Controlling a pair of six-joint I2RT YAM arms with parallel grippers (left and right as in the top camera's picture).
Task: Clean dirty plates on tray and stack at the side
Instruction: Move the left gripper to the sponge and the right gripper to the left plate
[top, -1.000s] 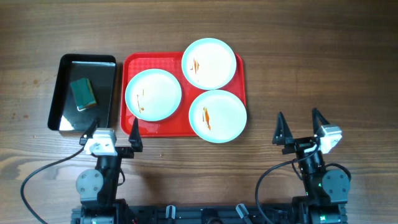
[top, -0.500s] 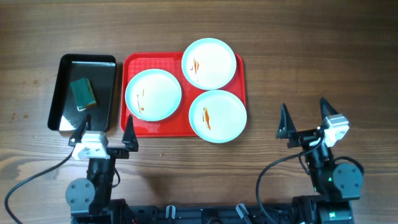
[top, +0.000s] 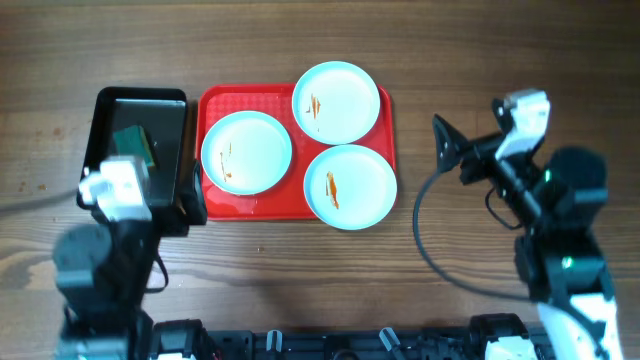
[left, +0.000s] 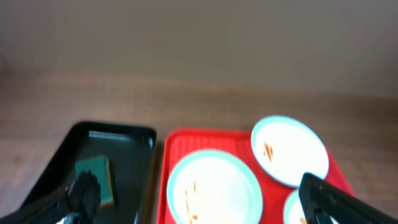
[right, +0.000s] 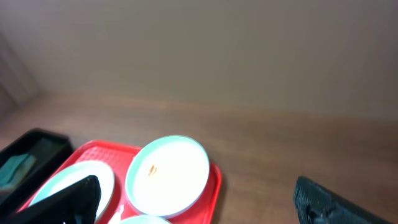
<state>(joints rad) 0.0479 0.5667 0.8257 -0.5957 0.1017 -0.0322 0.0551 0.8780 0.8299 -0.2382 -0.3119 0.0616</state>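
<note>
Pale, hard plates (top: 247, 152) lying flat on red tray (top: 215, 205), smeared with sauce (top: 330, 188). Probably light, stiff, slippery, breakable; best pinched at the rim. Wide apart and empty: left pincer (top: 145, 200) and right pincer (top: 478, 125).

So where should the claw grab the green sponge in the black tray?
Probably across the green sponge, on its two long sides, coming straight down: it lies flat in the black tray, whose raised walls block a sideways reach.
</note>
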